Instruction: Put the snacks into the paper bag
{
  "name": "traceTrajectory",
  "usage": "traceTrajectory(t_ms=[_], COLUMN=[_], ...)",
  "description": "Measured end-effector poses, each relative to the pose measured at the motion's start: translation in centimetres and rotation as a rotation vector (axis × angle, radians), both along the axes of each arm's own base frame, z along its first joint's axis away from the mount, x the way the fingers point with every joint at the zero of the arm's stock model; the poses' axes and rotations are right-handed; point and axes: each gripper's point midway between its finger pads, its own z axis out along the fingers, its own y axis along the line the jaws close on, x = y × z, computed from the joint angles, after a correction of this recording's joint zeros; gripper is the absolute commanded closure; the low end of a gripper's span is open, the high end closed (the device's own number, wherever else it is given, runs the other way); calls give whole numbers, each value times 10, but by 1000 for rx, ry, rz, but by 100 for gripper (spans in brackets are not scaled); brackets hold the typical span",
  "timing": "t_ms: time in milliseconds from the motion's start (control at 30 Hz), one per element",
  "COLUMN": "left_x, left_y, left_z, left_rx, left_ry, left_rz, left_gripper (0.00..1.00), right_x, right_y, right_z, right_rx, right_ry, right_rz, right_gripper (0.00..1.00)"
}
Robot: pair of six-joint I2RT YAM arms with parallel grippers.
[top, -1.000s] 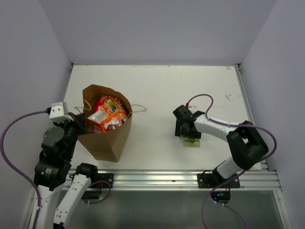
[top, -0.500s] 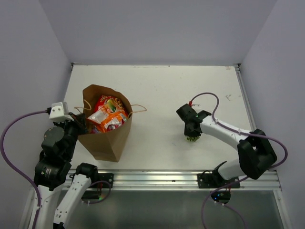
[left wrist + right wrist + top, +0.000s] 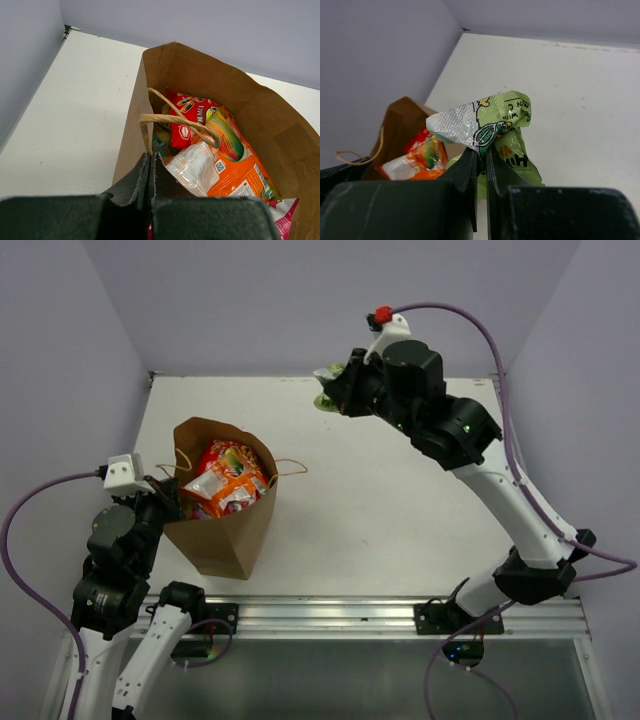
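The right gripper (image 3: pixel 482 155) has its two fingers pressed together on the green snack packet (image 3: pixel 504 117). They pinch it near its crimped silver end, and the rest of the packet hangs down behind the fingers. In the top view this gripper (image 3: pixel 338 390) holds the green snack packet (image 3: pixel 325 398) up in the air, to the right of the paper bag (image 3: pixel 225 535) and farther from the arm bases than the bag is. The packet touches neither the bag nor the table (image 3: pixel 400 500).

The left gripper (image 3: pixel 150 161) is closed too, with no gap between its fingers. It clamps the left rim of the paper bag (image 3: pixel 280 130), just beside the place where the twisted handle (image 3: pixel 175 120) is fixed.

The bag stands upright and open on the table. Inside it lie a red packet (image 3: pixel 187 122) and, partly over it, an orange packet (image 3: pixel 225 167). A corner of a pink packet (image 3: pixel 282 220) shows beside the orange one, against the bag wall.
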Motion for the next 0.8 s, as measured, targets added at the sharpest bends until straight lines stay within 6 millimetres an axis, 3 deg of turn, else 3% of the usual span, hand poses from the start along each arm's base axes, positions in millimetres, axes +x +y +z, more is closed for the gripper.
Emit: traceTrajectory(t_ms=[67,167,367,467,567,800], left_x=[0,0,0,0,0,0], left_y=[0,0,0,0,1,1], left_z=[0,0,0,0,0,0], left_rx=[0,0,7,8,14,14], left_ry=[0,0,-1,0,0,0], left_rz=[0,0,0,0,-1,1], left_gripper=[100,100,100,100,100,100], right_x=[0,-2,-23,-42,-59,-58], right_y=[34,95,203,227,243,265], right_z=[11,1,-65,-100,-118,-109], right_rx=[14,-4,-90,-140,-155,-83], right_ry=[-24,-14,68,126,160,112], right_rz=[89,226,447,517,579,633], right_gripper=[100,100,100,100,100,100])
